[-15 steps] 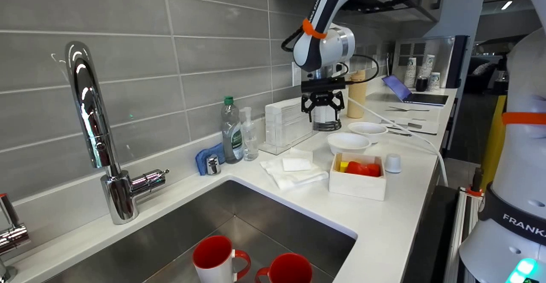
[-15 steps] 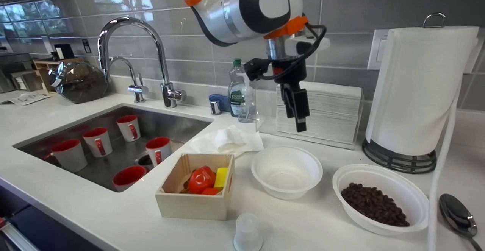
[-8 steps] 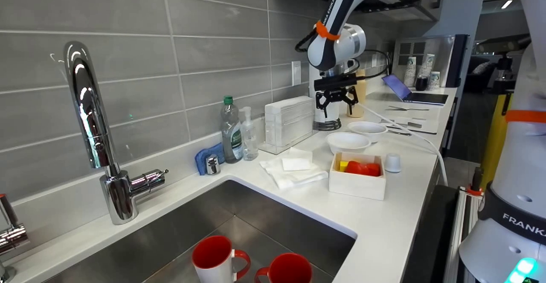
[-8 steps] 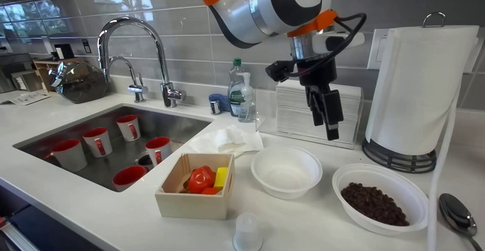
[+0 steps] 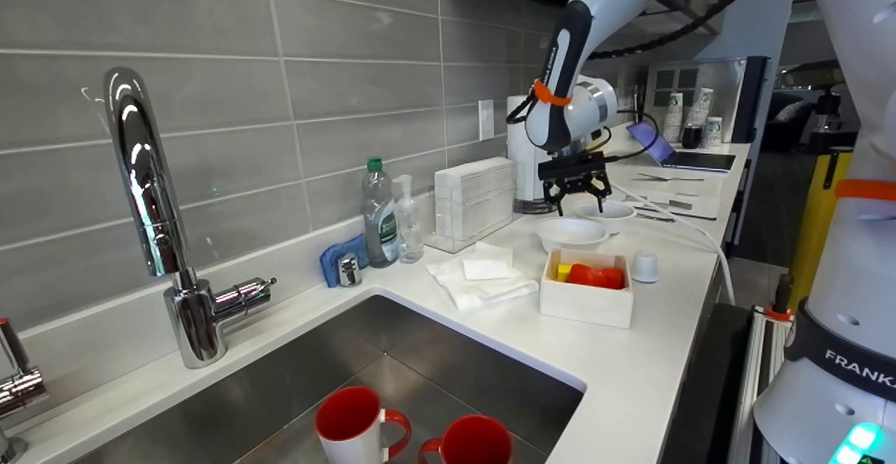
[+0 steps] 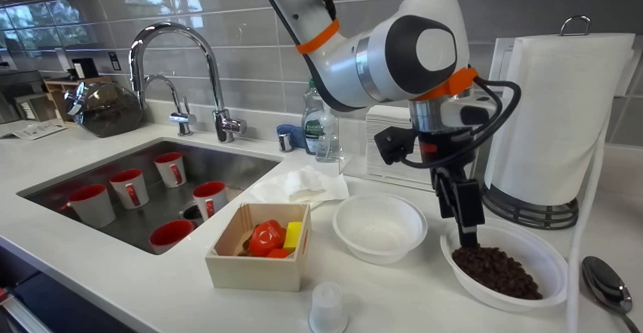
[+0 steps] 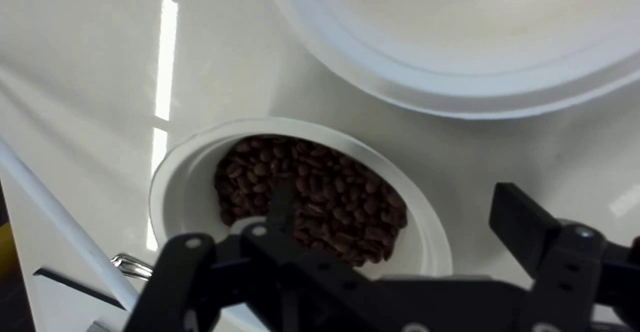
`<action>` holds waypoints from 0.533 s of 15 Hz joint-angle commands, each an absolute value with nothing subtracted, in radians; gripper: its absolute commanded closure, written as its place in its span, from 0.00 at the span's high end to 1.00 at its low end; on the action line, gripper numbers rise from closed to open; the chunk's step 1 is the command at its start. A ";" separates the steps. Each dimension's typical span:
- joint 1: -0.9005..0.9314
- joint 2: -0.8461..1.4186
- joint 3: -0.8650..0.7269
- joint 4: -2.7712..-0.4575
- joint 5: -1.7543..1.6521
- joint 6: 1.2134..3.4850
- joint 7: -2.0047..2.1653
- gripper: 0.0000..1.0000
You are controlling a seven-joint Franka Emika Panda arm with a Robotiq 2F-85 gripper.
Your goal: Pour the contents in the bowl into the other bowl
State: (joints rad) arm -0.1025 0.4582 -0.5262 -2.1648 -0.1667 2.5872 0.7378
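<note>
The bean bowl (image 6: 538, 258) lies beneath the hand (image 5: 580, 211) — partly.

In an exterior view, you have the empty bowl left of the bean bowl (image 6: 542, 255); 1 paper-towel roll (image 6: 557, 122) blocks you behind it, 1 white cord (image 6: 574, 293) at its right.

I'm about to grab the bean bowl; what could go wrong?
The open gripper straddles the rim of the bean bowl, so an uneven pinch might tip it and spill beans.
A white cord runs past the bowl; the lift could snag it.
The empty bowl stands near, and a wide swing might knock it.
</note>
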 commanded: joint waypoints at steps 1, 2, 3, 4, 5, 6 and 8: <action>-0.115 0.516 -0.530 -2.113 -0.181 2.586 0.766 1.00; -0.104 0.517 -0.533 -2.106 -0.184 2.586 0.777 1.00; -0.097 0.521 -0.534 -2.098 -0.185 2.582 0.785 0.97; -0.095 0.522 -0.531 -2.090 -0.185 2.583 0.787 0.73; -0.088 0.520 -0.532 -2.084 -0.186 2.584 0.796 0.72; -0.080 0.517 -0.533 -2.081 -0.190 2.585 0.806 0.68; -0.069 0.513 -0.530 -2.072 -0.193 2.582 0.817 0.49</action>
State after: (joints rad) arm -0.0875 0.5096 -0.5269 -2.0966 -0.1667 2.5875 0.7746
